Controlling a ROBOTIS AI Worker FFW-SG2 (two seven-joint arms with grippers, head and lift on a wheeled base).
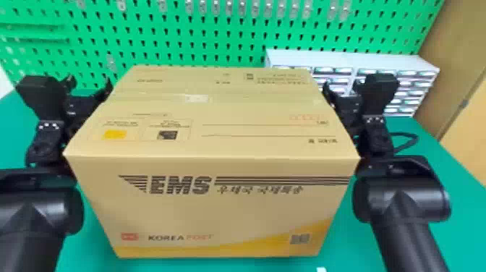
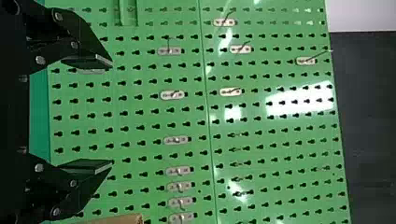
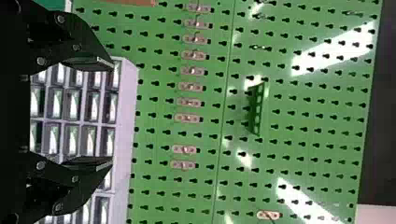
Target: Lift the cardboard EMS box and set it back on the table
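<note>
EMS box [image 1: 217,213] sits between the two arms, upright, printed side toward the robot, teal table [image 1: 466,217] below and around it. Can't tell whether its base touches the table or is just clear.

Left gripper [image 2: 112,114] has its fingers wide apart, nothing between them; right gripper [image 3: 112,113] is the same, wide and empty. Both point forward alongside the box, so any hold probably comes from squeezing its sides with the arms (no pinch at all).

Main risk: a slip. If left arm [image 1: 39,220] and right arm [image 1: 408,231] ease off or press unevenly, the carton could slide down, tip toward the robot or twist. Too much squeeze could buckle the cardboard walls. Unequal heights while lifting or lowering would tilt it, and one bottom edge would land first. Going too far forward could bump the pegboard [image 1: 217,39] or drawer cabinet [image 1: 361,59].
</note>
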